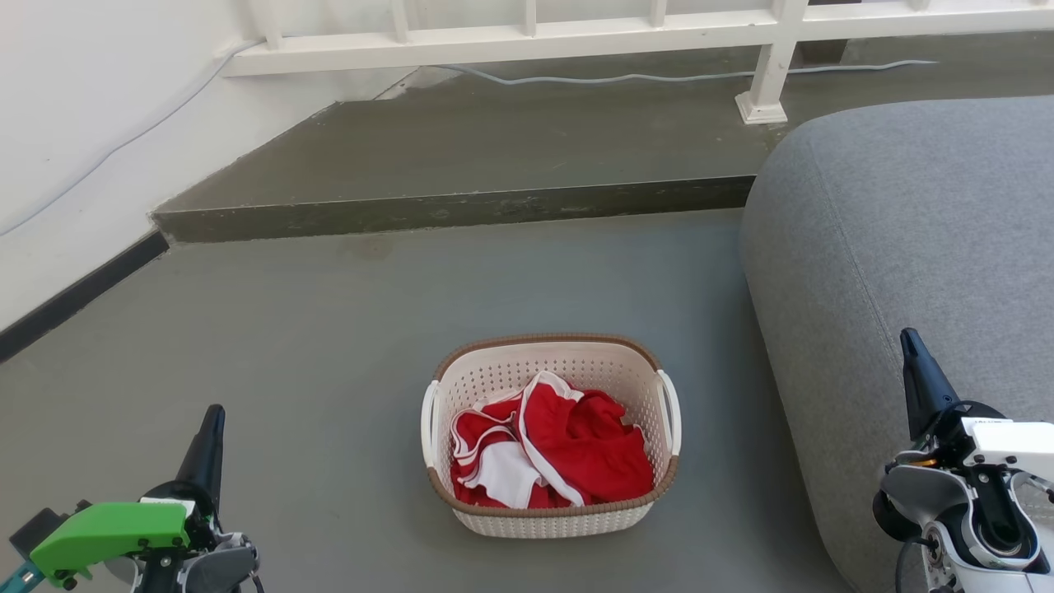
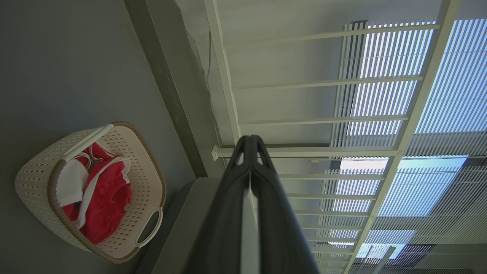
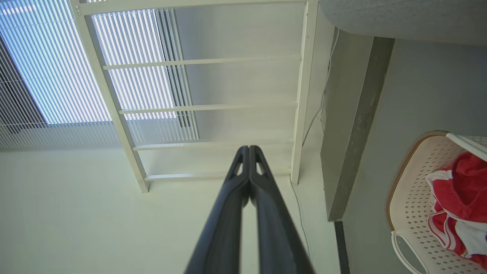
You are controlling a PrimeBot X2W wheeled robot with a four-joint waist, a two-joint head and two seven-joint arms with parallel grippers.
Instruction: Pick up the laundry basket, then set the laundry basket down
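Well, laundry basket (image 1: 552, 520): stands upright on the grey floor (image 1: 329, 346), lower middle of the head view, with a brown rim all round and a white handle (image 1: 427, 422) on each short side. Nothing grips it.
Contents: a red and white cloth (image 1: 576, 449) bunched inside, lying below the rim.
Left tool (image 1: 213, 417): lower left of the head view, dark fingers pointing up the frame, well apart from the basket.
Left wrist view: the left tool (image 2: 251, 140) has its two fingers pressed together at the tips, with nothing between them. The basket (image 2: 38, 171) sits at the lower left of the frame with the cloth (image 2: 106, 190) in it.
Right tool (image 1: 909, 339): lower right of the head view, in front of the grey sofa (image 1: 906, 231), also well apart from the basket.
Right wrist view: the right tool (image 3: 249, 149) likewise has its fingertips meeting, empty. The basket (image 3: 411, 182) is cut off by the right edge, with the cloth (image 3: 460, 182) inside.
Sofa: takes the right side of the head view, its rounded edge near the basket but not touching it.
Background: a raised dark step (image 1: 461, 210) across the middle, a white railing (image 1: 527, 37) along the top, a pale cable (image 1: 617, 79) lying on the step, and a white wall (image 1: 82, 123) at upper left.
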